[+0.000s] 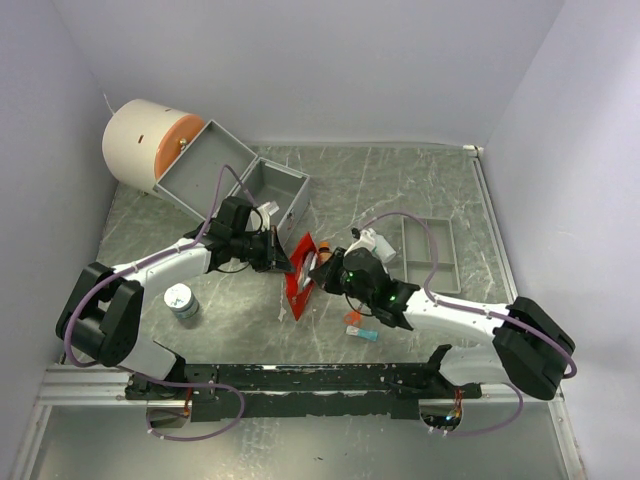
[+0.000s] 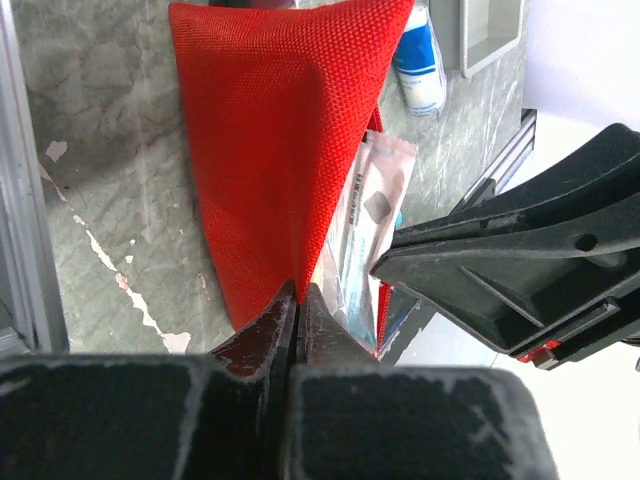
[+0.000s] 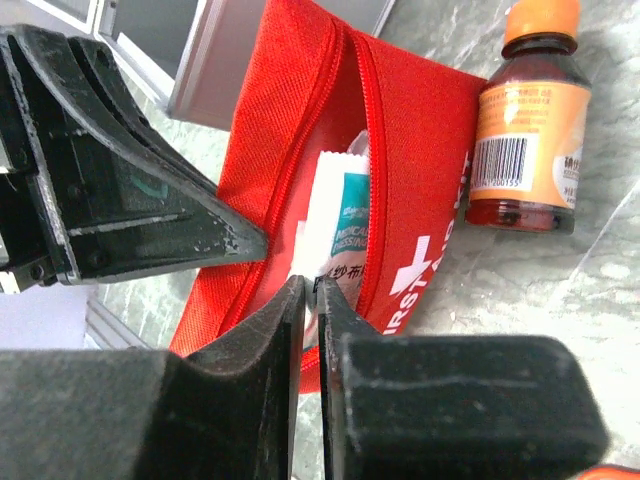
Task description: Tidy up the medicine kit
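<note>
Red "FIRST AID" pouch beside barcoded bottle

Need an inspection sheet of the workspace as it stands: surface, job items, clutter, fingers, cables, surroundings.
Surface: marbled grey-green tabletop, white scuffs.
Job's things: grey case open at back left; red pouch mid-table, unzipped, sachets inside; brown bottle beside it; small jar, orange-handled scissors and blue-and-white item nearer the front.
Clutter: white drum; divided tray.
Grippers: left gripper, fingers pinched on the pouch fabric; right gripper, fingers nearly together at the pouch mouth, grip unclear.
Cables: left cable loops over the case; right cable arcs towards the tray.
Surroundings: pale walls; nothing else seen.
</note>
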Controlling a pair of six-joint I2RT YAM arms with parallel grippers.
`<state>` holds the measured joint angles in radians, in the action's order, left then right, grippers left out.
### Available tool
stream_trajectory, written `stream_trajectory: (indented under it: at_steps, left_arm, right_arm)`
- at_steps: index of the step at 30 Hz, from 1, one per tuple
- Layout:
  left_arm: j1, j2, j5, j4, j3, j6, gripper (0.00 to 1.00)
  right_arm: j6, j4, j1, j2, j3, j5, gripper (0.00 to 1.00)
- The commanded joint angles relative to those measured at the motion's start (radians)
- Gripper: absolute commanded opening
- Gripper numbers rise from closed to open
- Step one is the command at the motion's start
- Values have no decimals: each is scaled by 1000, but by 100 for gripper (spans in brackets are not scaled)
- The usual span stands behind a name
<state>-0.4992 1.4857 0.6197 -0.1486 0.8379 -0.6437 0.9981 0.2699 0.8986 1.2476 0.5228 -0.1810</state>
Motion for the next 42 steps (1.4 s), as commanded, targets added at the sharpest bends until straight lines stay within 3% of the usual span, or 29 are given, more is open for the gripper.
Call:
stream_trajectory:
  at_steps: [1, 5, 11, 18, 27, 33, 36, 39, 42]
  left_arm:
    - [5, -13, -11, 3, 23, 9, 7]
    - [5, -11, -6, 3, 29, 10, 7]
    - [4, -10, -6, 5, 32, 10, 7]
    - [5, -6, -7, 4, 30, 13, 7]
    - [5, -5, -9, -4, 33, 16, 7]
    - [5, 3, -5, 3, 32, 11, 7]
    - [6, 0, -7, -4, 36, 17, 7]
    - [5, -5, -9, -7, 38, 18, 7]
    - [6, -11, -10, -10, 37, 20, 7]
  right_arm:
    - [-8, -94, 1, -13, 70, -62, 14]
    - [-57, -139, 0, 7, 122, -40, 24]
    - [-87, -216, -1, 3, 177, -59, 27]
    - [-107, -311, -1, 80, 245, -73, 23]
    - [-102, -313, 0, 145, 243, -68, 3]
    - [-113, -303, -1, 180, 255, -50, 2]
    - [-121, -314, -1, 172, 273, -40, 9]
    - [-95, -410, -11, 159, 326, -48, 27]
    - [-102, -464, -17, 122, 369, -41, 34]
